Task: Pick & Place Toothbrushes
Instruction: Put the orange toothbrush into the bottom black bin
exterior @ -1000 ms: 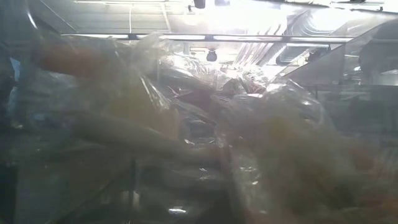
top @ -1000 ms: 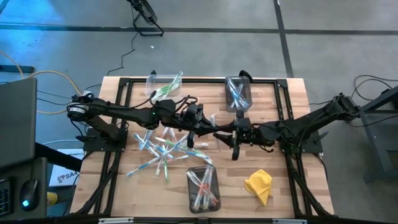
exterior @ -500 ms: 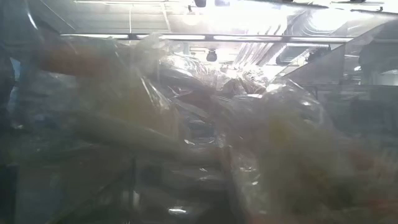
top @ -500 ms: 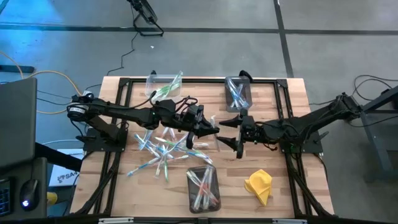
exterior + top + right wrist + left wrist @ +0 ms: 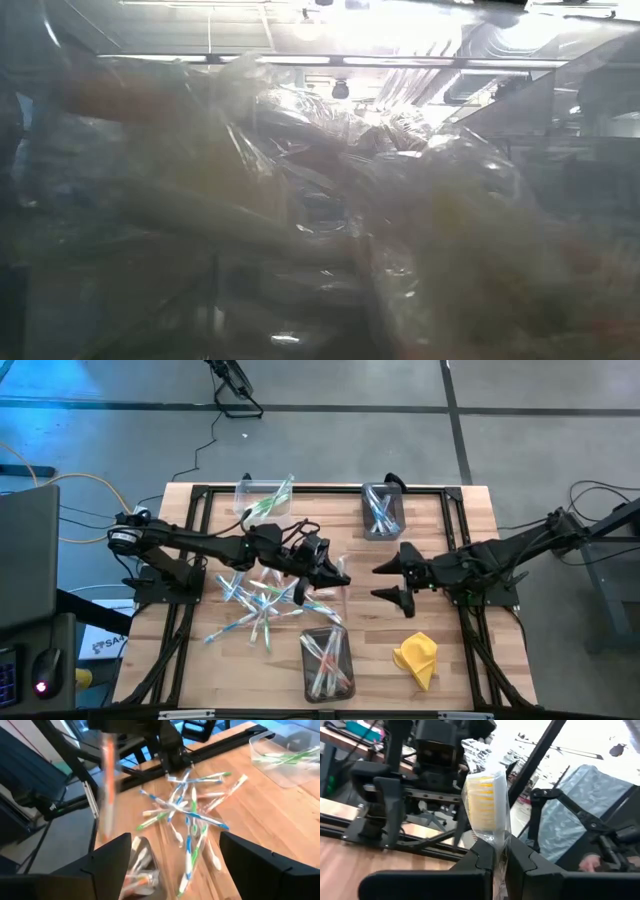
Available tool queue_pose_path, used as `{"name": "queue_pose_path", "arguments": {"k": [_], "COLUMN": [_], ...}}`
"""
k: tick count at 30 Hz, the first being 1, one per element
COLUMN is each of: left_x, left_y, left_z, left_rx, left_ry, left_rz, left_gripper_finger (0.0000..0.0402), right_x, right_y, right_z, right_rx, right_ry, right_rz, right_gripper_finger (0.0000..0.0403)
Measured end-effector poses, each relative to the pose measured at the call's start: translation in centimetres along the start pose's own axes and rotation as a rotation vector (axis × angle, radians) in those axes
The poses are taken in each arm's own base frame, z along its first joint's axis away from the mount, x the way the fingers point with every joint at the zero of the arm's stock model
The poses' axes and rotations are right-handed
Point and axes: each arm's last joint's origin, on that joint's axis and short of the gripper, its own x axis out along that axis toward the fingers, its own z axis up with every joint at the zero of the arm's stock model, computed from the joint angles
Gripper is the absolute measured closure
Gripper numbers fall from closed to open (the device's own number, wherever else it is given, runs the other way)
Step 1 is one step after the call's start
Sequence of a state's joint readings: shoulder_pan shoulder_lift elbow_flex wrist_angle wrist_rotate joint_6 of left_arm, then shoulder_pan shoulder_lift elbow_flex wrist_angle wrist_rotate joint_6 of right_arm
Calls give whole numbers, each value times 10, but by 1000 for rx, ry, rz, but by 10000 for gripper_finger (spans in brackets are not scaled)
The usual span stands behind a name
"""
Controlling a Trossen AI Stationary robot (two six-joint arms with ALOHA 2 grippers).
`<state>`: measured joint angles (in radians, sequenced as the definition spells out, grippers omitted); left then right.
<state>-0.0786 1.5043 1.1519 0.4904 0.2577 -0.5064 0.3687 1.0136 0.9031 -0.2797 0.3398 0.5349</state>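
We find almost nothing to read here. In the high view a white sheet lies on the floor beside the table's left edge and carries dark print beginning with what looks like "SA"; the rest of the word is cut off by the table frame, so we cannot make it out. We read no writing, brand mark or number on the table itself. The low view is blurred by clear wrapping, and neither wrist view gives us any lettering we can make out.
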Motion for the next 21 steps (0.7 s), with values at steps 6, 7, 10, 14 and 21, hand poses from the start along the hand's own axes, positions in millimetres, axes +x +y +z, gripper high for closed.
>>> {"name": "queue_pose_path", "arguments": {"k": [6, 7, 10, 14, 21], "left_x": [4, 4, 7, 8, 13], "left_y": [-15, -18, -27, -41, -69], "left_z": [-8, -11, -22, -39, -74], "left_rx": [-38, -41, -57, -107, -145], "left_ry": [14, 21, 59, 105, 165], "left_rz": [-26, -23, 30, 123, 225], "left_gripper_finger": [391, 391, 391, 391, 391], "right_x": [2, 2, 2, 2, 2], "right_y": [-1, -1, -2, -2, -2], "right_z": [0, 0, 1, 1, 1], "right_rx": [-5, -5, -3, -3, -1], "right_ry": [-10, -17, -33, -41, -43], "right_rz": [-31, -40, -60, -72, -73], "right_gripper_finger": [127, 130, 139, 150, 164]}}
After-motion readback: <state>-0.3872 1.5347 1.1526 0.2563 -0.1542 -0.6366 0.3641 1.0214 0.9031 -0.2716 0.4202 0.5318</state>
